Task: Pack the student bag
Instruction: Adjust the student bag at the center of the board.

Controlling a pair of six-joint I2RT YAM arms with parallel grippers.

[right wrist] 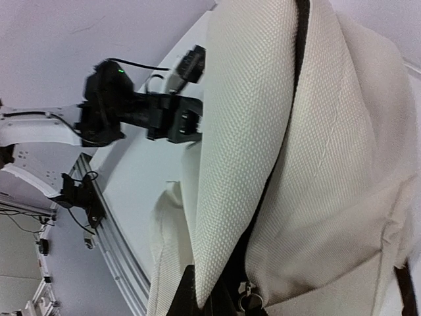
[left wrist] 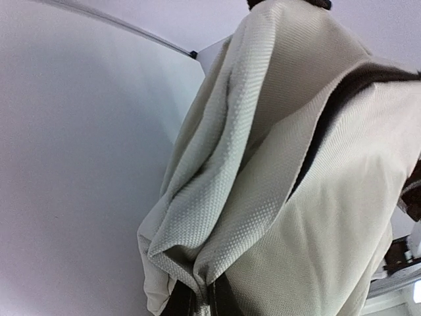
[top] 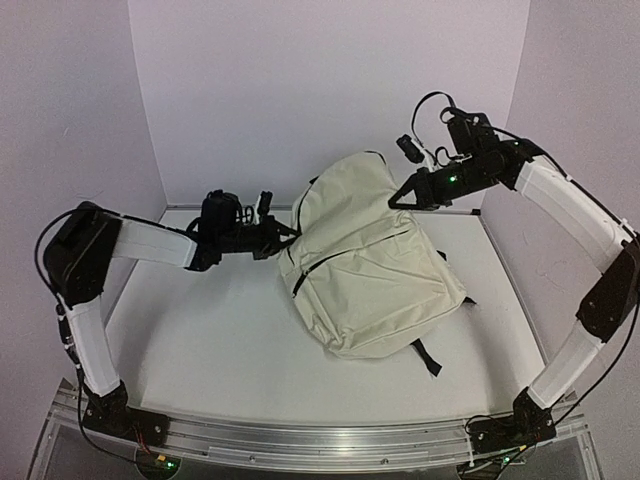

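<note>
You are looking at a large soft cream fabric backpack (top: pixel 365 270), its cloth a fine, even woven grain with no print. Its zipper trim (top: pixel 350 255) and straps (top: pixel 428 358) are black, and the lining (left wrist: pixel 329 118) reads dark grey. The flat table top (top: pixel 220 350) is white, and the plain back wall (top: pixel 320 80) is a pale lilac-white. Your left gripper (top: pixel 283 238) and right gripper (top: pixel 393 203) are black, on arms with white shells (top: pixel 150 243). A small green light (top: pixel 452 179) glows.
</note>
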